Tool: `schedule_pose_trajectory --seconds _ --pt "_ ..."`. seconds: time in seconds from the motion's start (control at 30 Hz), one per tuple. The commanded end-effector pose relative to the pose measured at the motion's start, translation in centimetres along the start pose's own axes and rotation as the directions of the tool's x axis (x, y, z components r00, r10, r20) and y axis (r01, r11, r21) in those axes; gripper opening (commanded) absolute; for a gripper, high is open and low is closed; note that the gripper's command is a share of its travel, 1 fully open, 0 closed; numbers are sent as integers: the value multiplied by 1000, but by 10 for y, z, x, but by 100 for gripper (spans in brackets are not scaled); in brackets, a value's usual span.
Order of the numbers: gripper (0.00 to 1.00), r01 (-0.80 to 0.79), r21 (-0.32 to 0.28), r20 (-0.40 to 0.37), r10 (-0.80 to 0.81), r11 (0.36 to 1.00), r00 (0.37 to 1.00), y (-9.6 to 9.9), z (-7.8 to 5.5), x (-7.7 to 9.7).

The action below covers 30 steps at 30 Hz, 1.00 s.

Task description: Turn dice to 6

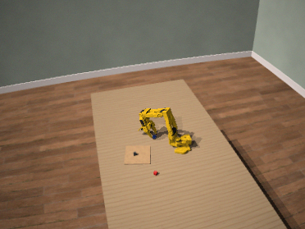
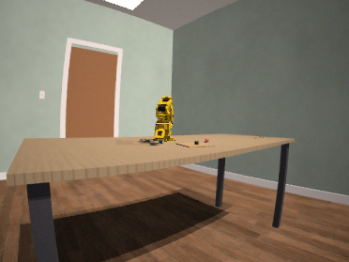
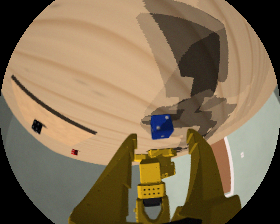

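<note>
The blue die (image 1: 154,136) (image 2: 160,142) (image 3: 162,127) rests on the bare table, off the mat. My gripper (image 1: 152,135) (image 3: 162,134) is partly open, its fingertips low and close to the blue die. In the wrist view the die shows just beyond and between the tips, not gripped. The black die (image 1: 134,153) (image 2: 196,143) (image 3: 37,126) sits on the tan mat (image 1: 143,158) (image 3: 60,131). The red die (image 1: 155,173) (image 2: 206,141) (image 3: 74,152) lies on the table beyond the mat. Which numbers are on top is too small to tell.
The wooden table (image 1: 123,107) (image 2: 94,156) carries the arm, whose base (image 1: 182,144) (image 2: 163,133) stands to the right of the mat in the top view. The arm's shadow falls around the blue die.
</note>
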State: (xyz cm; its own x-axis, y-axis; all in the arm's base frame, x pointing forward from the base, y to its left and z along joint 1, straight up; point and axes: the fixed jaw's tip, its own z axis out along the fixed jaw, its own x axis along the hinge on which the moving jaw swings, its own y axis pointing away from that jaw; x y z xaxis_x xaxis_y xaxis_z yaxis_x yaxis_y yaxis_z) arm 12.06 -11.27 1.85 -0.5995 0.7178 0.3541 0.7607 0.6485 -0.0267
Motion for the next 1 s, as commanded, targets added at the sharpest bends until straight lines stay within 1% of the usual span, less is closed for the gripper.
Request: schedule_pose_trajectory --seconds 0.0,0.33,0.73,0.97 --pt "25 0 -1 25 0 1000 1000 1 -2 -2" --pt "25 0 0 18 0 1000 1000 1 4 -4" --pt "25 0 -1 17 0 1000 1000 1 4 -4" --pt "23 0 -3 17 0 1000 1000 0 4 -5"
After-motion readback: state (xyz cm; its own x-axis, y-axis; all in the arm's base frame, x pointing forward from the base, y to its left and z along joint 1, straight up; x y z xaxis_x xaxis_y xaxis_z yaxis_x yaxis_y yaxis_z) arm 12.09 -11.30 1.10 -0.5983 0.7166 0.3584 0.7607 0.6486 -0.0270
